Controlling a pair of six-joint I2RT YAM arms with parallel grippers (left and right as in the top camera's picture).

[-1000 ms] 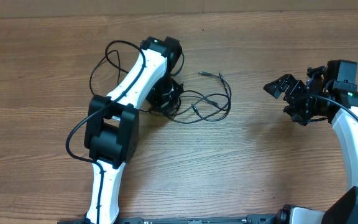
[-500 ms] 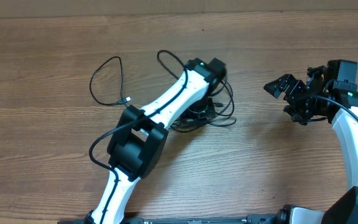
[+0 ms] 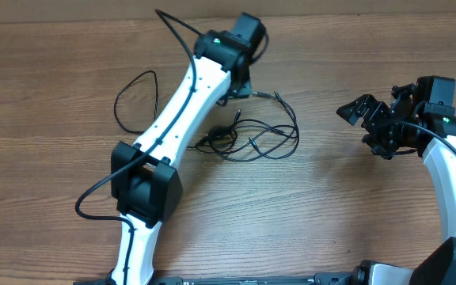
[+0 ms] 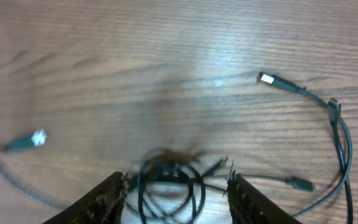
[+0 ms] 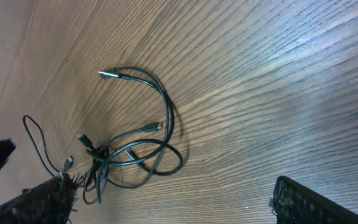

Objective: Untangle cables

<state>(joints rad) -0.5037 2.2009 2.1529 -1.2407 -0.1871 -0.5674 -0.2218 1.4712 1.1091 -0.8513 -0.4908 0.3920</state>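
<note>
A tangle of thin black cables (image 3: 252, 136) lies mid-table, with one plug end (image 3: 278, 96) reaching toward the far side. One separate cable (image 3: 133, 101) lies looped to the left of my left arm. My left gripper (image 3: 241, 79) hovers just beyond the tangle. In the left wrist view its fingers (image 4: 114, 200) stand apart, and a coil of the cables (image 4: 169, 180) lies on the wood between and below them, ungripped. My right gripper (image 3: 366, 127) stays open at the right, well away from the cables (image 5: 129, 152), with nothing between its fingers.
The table is bare brown wood (image 3: 307, 214). A thick black wire (image 3: 93, 194) loops off my left arm near its elbow. The table's far edge (image 3: 355, 16) runs close behind my left wrist.
My left arm dragged the tangle rightward off the left loop cable, then swung back toward the far side. Its jaws went from shut to open and let go of the cables. The right arm has not moved.
</note>
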